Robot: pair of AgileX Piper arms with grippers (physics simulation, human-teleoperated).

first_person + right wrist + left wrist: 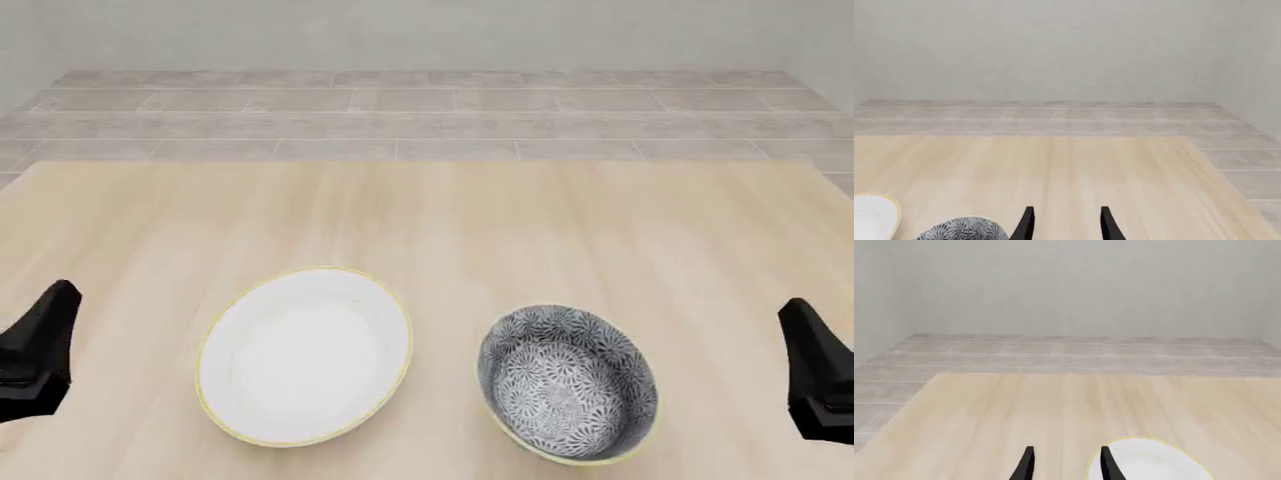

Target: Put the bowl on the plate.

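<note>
Front cam: the round deep grey-blue bowl w/ dense white floral pattern & thin yellow-green rim (570, 385) sits on the pale wooden table (441, 215), near edge, right of centre. Just beside it on the left, not touching, lies the plain white round shallow plate w/ thin gold rim (304, 355). Bowl not on plate yet. Left gripper (38, 350) hangs at the far left edge, well apart from the plate; right gripper (817, 375) at the far right edge, apart from the bowl. Left wrist cam: two dark fingertips (1029, 462) spread w/ bare table between them, nothing held, plate edge showing behind one tip. Right wrist cam: fingers (1027, 222) likewise parted & empty, bowl rim & a sliver of plate in the corner. Beyond the table, grey tiled floor (427, 110) & pale wall (1054, 50).
</note>
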